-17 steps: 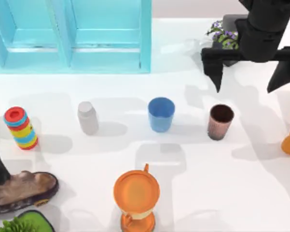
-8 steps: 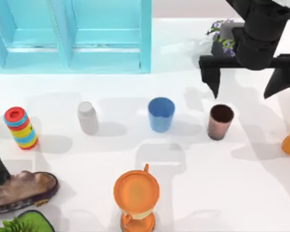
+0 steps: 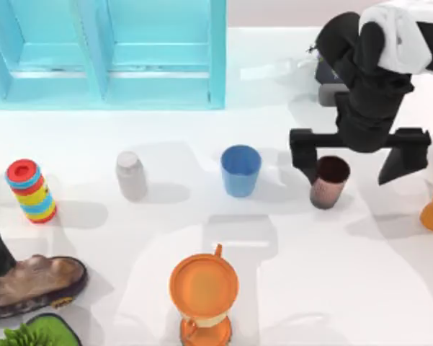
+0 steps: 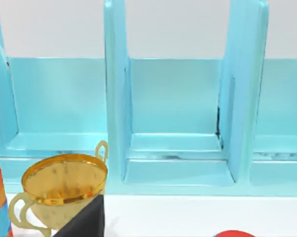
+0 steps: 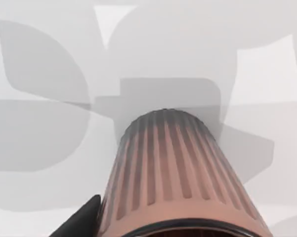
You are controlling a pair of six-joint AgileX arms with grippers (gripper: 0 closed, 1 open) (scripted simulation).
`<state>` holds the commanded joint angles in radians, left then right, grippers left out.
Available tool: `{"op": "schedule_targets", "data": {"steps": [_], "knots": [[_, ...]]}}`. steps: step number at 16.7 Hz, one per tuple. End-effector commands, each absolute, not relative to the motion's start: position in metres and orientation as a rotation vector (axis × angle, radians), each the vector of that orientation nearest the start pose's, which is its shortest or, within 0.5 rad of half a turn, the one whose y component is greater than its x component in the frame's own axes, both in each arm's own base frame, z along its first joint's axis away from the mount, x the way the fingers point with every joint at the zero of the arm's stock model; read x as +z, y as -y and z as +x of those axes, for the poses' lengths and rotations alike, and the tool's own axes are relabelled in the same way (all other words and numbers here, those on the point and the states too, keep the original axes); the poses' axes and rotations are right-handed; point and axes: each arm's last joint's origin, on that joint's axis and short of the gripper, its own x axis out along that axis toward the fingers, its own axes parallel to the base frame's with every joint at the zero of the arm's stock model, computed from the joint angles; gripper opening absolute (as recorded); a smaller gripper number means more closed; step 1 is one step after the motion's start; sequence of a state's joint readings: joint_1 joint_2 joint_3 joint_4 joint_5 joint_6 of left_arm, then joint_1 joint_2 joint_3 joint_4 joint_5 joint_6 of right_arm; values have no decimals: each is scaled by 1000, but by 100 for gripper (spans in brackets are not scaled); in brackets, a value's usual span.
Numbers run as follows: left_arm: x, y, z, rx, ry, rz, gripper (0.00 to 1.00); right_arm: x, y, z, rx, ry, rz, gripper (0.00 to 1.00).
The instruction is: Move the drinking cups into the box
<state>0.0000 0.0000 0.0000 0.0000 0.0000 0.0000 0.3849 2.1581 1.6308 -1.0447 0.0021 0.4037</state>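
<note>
Overhead, two cups are standing upright on the white table [image 3: 288,288]: one plain blue cup [image 3: 240,170] at the middle, one dark brown ribbed cup [image 3: 328,182] to its right. The right gripper [image 3: 357,157] is hanging spread wide, its fingers straddling the brown cup without touching. The box [image 3: 158,65] is sitting at the table's far left.

From the right wrist, the brown cup [image 5: 175,173] is sitting close below the camera, its pinkish ribs tapering toward the table.

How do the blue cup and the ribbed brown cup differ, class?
The blue cup is plain and smooth-sided; the brown cup has pinkish ribbed sides. The blue cup stands free near the table's middle; the brown cup stands between the open fingers of the right hand. Both are upright, handleless and tapered.
</note>
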Motion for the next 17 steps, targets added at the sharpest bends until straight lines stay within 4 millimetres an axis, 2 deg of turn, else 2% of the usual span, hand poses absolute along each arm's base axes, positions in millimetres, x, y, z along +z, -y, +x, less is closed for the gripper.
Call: {"op": "schedule_targets", "data": {"steps": [3,16,17], "knots": [[160,1,106,0,0,0,100,149,-159,382,-8,-1572,8,100],[160,1,106,0,0,0,100,149,-159,382,-8,-1572,8,2],[160,1,106,0,0,0,100,149,-159,382,-8,-1572,8,0]]}}
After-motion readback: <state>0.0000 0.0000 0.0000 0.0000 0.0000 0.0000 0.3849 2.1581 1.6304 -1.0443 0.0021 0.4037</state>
